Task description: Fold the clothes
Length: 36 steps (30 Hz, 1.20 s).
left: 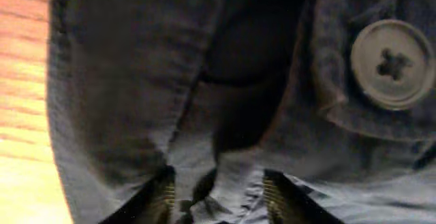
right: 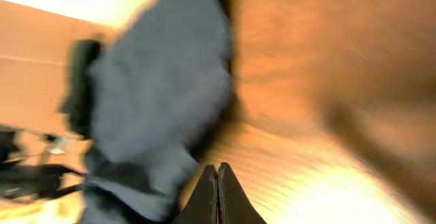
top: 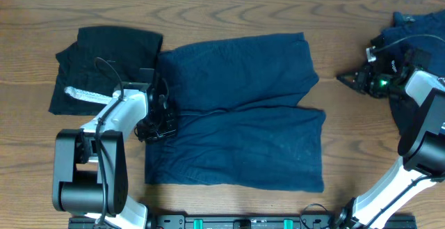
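Centre of the wooden counter (top: 229, 20): navy blue cloth shorts (top: 243, 117) spread flat, not yet folded, I reckon. My left pincer (left: 219, 195) stands half-parted at their left edge; my right pincer (right: 218, 186) is pinched together, empty. Black folded garment (top: 104, 62) looks done; dark heap (top: 417, 27) waits.

I count one table (top: 229, 13). On it lie three lots of dark cloth: one navy blue garment (top: 243, 117) spread flat, one black garment (top: 104, 55) just left of it, and one dark heap (top: 417, 27) well to its right, whose pieces I cannot separate. The black garment carries one whitish band (top: 87, 95). The navy cloth shows one button (left: 393, 64). I have two grippers: my left gripper (left: 218, 197) and my right gripper (right: 218, 183).
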### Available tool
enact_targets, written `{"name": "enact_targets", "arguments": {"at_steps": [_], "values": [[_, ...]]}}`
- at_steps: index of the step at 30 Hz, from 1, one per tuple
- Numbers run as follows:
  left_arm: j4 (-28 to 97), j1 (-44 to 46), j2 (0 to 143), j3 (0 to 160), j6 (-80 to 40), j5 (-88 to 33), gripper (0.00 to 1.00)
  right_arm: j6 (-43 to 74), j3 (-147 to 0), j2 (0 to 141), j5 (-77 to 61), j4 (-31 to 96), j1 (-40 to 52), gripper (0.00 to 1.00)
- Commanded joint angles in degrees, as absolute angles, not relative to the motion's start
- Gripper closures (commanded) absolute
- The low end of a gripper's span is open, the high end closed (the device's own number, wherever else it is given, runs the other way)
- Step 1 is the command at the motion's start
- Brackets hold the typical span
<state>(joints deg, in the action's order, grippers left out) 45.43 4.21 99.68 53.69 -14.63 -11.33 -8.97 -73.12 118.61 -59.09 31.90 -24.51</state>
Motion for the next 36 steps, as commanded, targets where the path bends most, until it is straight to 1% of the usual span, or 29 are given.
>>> {"name": "enact_targets", "arguments": {"at_steps": [1, 3, 5, 11, 14, 17, 18, 20, 21, 22, 23, 26, 30, 32, 36], "values": [[45.8, 4.0, 100.0, 53.4, -15.6, -7.2, 0.52, -7.4, -75.8, 118.4, -68.4, 31.9, -23.0, 0.99], [46.0, 4.0, 100.0, 53.5, -15.6, -7.2, 0.42, -7.3, -76.7, 118.4, -68.4, 31.6, -22.1, 0.99], [46.6, 4.0, 99.8, 53.9, -15.3, -7.2, 0.39, -7.3, -77.0, 118.4, -68.3, 30.8, -20.9, 0.99], [52.0, 4.0, 95.4, 60.8, -15.1, -7.3, 0.36, -7.3, -77.0, 118.4, -62.4, 29.0, -16.2, 0.99], [54.6, 4.0, 92.1, 65.1, -15.2, -8.2, 0.33, -7.4, -77.0, 118.4, -53.8, 29.6, -12.6, 0.99], [53.7, 4.2, 89.2, 66.8, -15.4, -10.8, 0.32, -7.4, -77.0, 118.4, -44.2, 30.0, -8.5, 0.99], [52.8, 4.4, 88.6, 66.8, -15.4, -11.1, 0.38, -7.4, -77.0, 118.4, -41.4, 30.0, -7.2, 0.99], [50.5, 5.1, 88.4, 66.8, -15.3, -11.1, 0.69, -7.3, -77.0, 118.4, -37.7, 30.0, -5.0, 0.99], [49.3, 5.4, 88.8, 66.8, -15.3, -11.1, 0.76, -7.3, -77.0, 118.4, -36.6, 30.0, -3.9, 0.99], [48.1, 5.7, 89.0, 66.8, -15.3, -11.1, 0.79, -7.3, -77.0, 118.4, -35.8, 30.0, -3.1, 0.99], [46.5, 6.2, 89.6, 66.7, -15.4, -11.1, 0.81, -7.3, -77.0, 118.4, -34.9, 30.1, -2.2, 0.99], [42.4, 7.9, 91.2, 66.6, -15.4, -11.1, 0.81, -7.3, -76.6, 118.4, -30.9, 30.0, 0.0, 0.99], [37.9, 10.9, 93.7, 66.6, -15.3, -11.1, 0.81, -4.7, -75.5, 118.4, -18.2, 30.5, 2.5, 0.99], [36.1, 12.1, 95.5, 66.6, -15.3, -11.0, 0.81, -3.1, -74.9, 118.4, -13.2, 31.3, 2.7, 0.99], [33.7, 13.1, 99.1, 66.6, -15.4, -10.9, 0.81, -3.0, -74.1, 118.4, -9.0, 32.6, 1.5, 0.98]]}}
